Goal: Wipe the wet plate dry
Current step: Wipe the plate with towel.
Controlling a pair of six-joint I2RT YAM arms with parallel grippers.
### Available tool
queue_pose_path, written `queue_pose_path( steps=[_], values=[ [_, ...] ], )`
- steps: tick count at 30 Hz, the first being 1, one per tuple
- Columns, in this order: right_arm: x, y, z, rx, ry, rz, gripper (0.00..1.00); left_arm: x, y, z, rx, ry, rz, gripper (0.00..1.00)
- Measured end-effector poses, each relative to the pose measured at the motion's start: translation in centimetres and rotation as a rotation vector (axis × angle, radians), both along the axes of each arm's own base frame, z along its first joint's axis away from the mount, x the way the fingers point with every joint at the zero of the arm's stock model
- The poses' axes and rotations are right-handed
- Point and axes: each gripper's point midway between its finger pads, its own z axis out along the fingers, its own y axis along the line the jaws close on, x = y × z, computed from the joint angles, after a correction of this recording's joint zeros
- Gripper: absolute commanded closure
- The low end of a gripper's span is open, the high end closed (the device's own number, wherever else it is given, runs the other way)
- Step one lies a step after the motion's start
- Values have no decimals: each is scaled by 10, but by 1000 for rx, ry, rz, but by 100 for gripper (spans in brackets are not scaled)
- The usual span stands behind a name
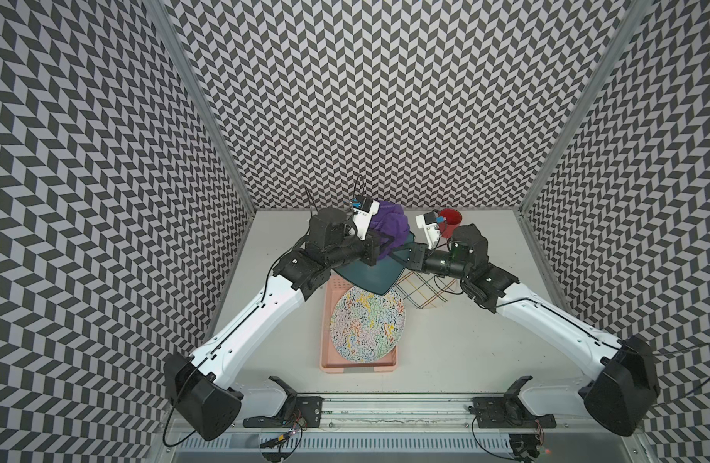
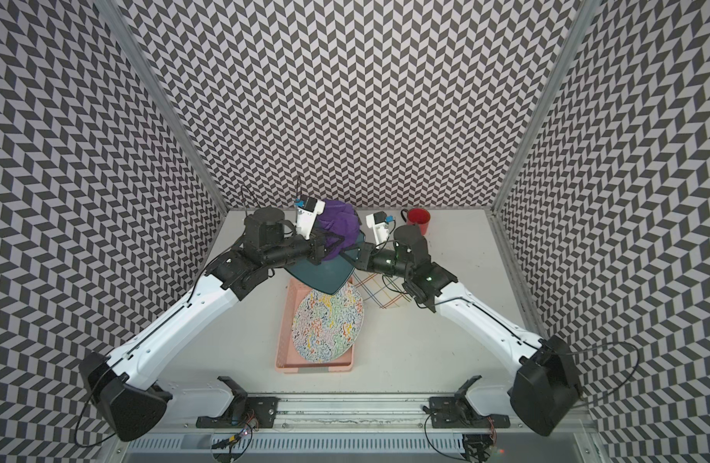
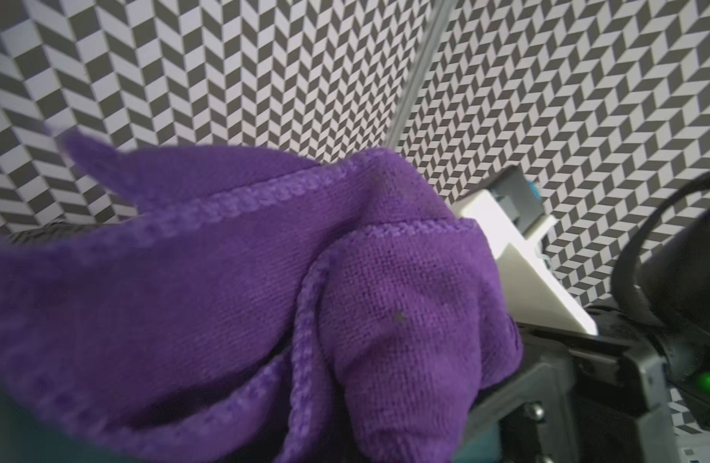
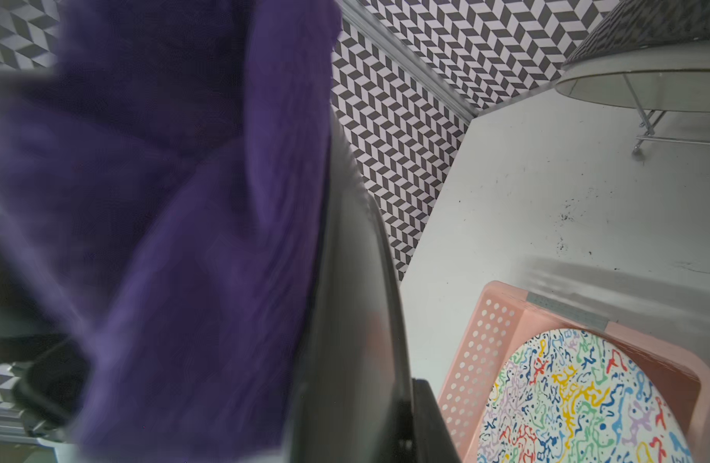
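- Right fingers (image 4: pixel 427 421) clamp the plate (image 1: pixel 365 276) by its rim, holding it off the desk (image 1: pixel 445 340) (for access).
- Left fingers (image 1: pixel 386 240), closed tight on the cloth (image 1: pixel 389 222), press it there.

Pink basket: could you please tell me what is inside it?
A round plate with multicoloured squiggles lies in the pink basket. The dark teal plate, held above, hides its far end.

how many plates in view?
3: teal plate in the right gripper, patterned plate in the pink basket. Plaid dish beside it, partly hidden, is the third.
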Motion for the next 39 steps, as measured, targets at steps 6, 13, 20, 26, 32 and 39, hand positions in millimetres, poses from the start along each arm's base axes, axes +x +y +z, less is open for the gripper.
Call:
queue_pose_path(
  steps=[6, 13, 20, 26, 32, 39],
  values=[
    [21, -26, 16, 78, 18, -62, 100, -11, 6, -10, -2, -14, -9, 100],
    [25, -28, 19, 113, 1, -89, 100, -4, 49, -21, 14, 27, 91, 100],
    [-3, -4, -8, 64, 44, -29, 100, 54, 95, 10, -33, 27, 286, 100],
    [8, -22, 6, 102, 44, -49, 100, 16, 4, 3, 8, -12, 39, 100],
    [32, -52, 18, 167, 44, -142, 100, 17, 44, -13, 10, -15, 108, 100],
    [10, -23, 4, 143, 89, -90, 100, 24, 68, -9, -17, -17, 168, 100]
  ],
)
